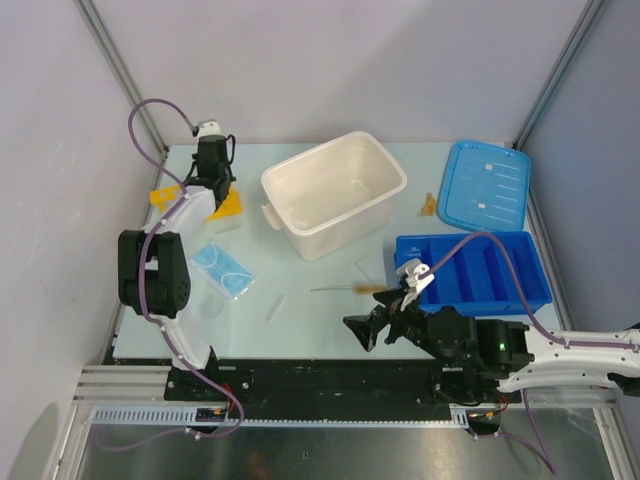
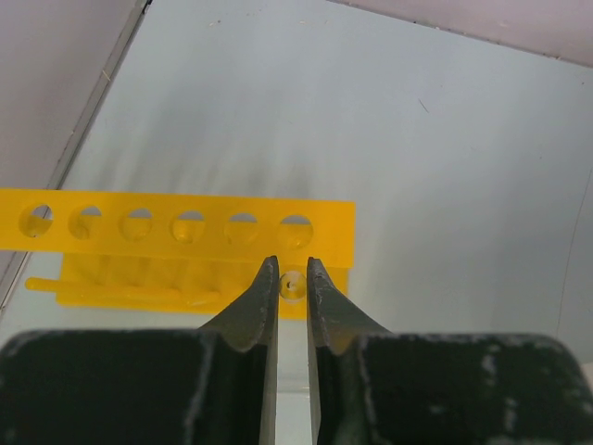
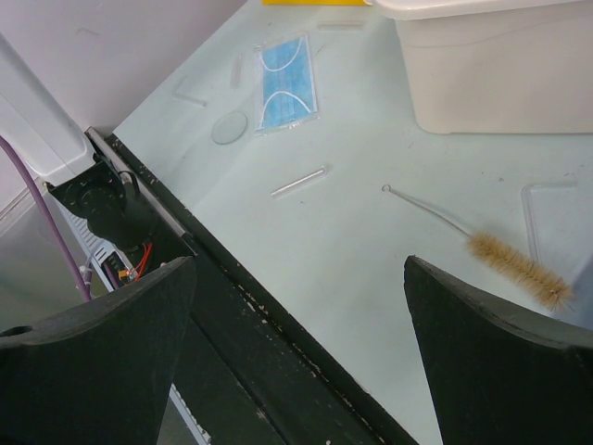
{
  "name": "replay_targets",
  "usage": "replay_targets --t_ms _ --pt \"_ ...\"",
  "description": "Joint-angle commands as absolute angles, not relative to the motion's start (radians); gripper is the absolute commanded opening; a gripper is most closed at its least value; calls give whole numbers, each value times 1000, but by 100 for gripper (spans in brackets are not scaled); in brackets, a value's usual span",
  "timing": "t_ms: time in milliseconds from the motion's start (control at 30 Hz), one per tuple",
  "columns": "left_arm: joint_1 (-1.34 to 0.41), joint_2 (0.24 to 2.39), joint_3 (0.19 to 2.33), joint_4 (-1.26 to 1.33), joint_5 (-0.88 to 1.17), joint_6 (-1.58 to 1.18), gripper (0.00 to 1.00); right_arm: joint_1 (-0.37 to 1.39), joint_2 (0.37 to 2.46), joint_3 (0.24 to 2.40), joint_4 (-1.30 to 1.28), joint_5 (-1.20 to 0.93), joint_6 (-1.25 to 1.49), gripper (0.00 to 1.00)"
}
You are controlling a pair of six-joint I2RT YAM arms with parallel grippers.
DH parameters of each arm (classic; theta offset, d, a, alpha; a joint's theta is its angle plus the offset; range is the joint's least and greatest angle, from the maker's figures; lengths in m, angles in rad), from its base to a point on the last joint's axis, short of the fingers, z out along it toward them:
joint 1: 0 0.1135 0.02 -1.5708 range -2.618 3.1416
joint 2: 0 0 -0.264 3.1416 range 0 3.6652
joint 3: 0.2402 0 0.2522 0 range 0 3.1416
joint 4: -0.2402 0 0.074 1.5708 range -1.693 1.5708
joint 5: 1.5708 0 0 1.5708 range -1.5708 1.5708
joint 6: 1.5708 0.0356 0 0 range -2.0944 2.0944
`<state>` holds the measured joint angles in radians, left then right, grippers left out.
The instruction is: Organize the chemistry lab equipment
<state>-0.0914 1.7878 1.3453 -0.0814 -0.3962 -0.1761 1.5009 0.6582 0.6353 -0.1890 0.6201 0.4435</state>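
Note:
The yellow holed tube rack [image 2: 176, 222] stands at the back left of the table, with my left gripper [image 2: 293, 269] right over its near right end. Those fingers are shut on a short clear tube [image 2: 294, 285], seen end-on between the tips. In the top view the left gripper [image 1: 213, 185] hides most of the rack [image 1: 229, 206]. My right gripper [image 3: 298, 264] hangs open and empty above the table's front edge. Ahead of it lie the wire brush [image 3: 519, 269] and another clear tube [image 3: 298, 182]. A pale blue square piece [image 3: 286, 82] lies further left.
The big white tub [image 1: 335, 192] stands mid-table, a blue lid [image 1: 486, 184] at the back right. The blue divided tray [image 1: 470, 270] sits just behind the right arm. A tiny amber piece [image 1: 428, 205] lies beside the lid. A clear round disc [image 3: 229, 127] rests near the blue piece.

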Motion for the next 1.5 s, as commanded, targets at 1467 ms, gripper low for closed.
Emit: replay_targets --t_ms 1467 --pt "-90 1727 1388 -133 -366 -224 15 1494 655 634 -164 619 435 99"
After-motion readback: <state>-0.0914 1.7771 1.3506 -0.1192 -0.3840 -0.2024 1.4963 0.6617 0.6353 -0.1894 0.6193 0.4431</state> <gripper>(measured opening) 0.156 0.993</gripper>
